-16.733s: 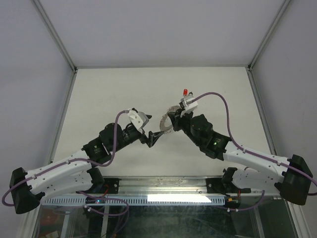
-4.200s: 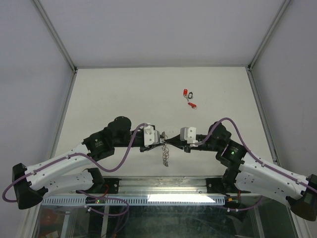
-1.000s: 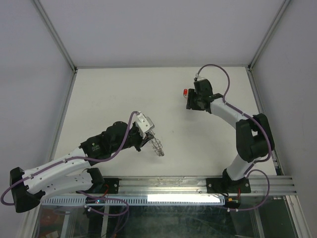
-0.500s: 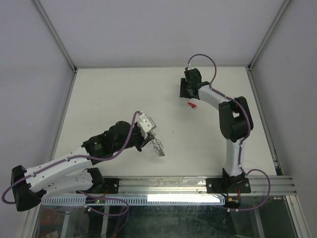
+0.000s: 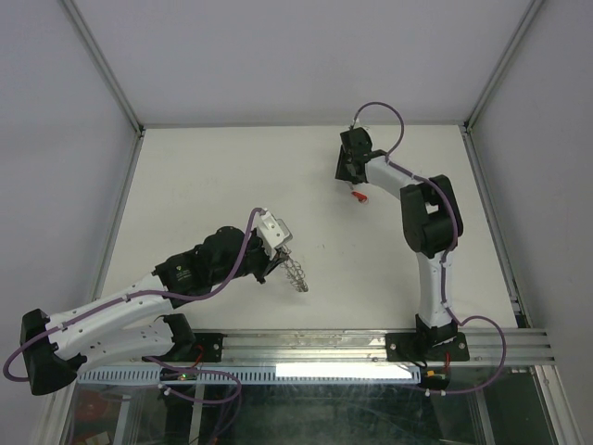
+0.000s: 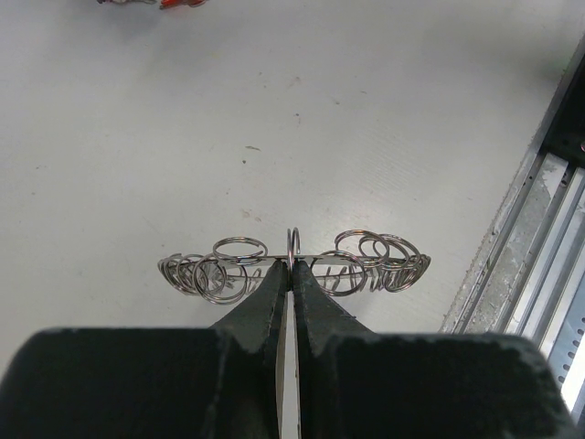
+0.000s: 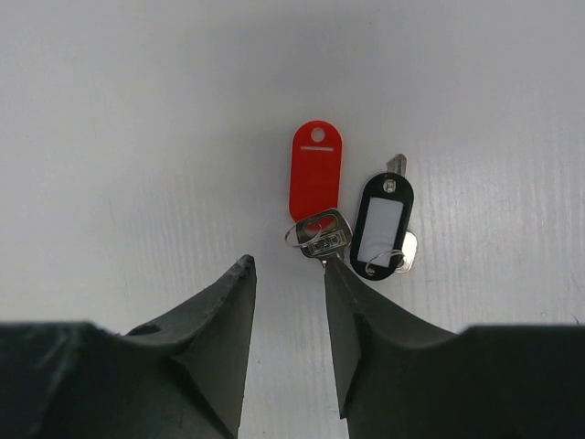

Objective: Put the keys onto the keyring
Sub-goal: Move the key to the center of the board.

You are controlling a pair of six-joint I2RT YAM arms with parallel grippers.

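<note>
The keyring (image 6: 228,265), a flat metal ring fringed with wire loops, hangs edge-on from my left gripper (image 6: 292,267), which is shut on its rim. From above, the keyring (image 5: 295,273) sits low over the table's near middle. My right gripper (image 7: 288,270) is open and points down at two keys on the table. One silver key (image 7: 322,240) has a red tag (image 7: 316,172); the other has a black tag (image 7: 382,224) with a pale window. The right fingertip (image 7: 336,274) lies against the silver key's blade, and nothing is between the fingers. From above, the right gripper (image 5: 348,172) hides this pair.
Another red-tagged key (image 5: 358,195) lies on the white table (image 5: 204,185) just near of the right gripper. A metal rail (image 6: 548,229) runs along the table's near edge, to the right of the keyring. Frame posts and walls bound the table's sides and back.
The right arm stretched farther out over the keys, and its jaws widened somewhat. The left arm moved down and its gripper shut on the keyring.
</note>
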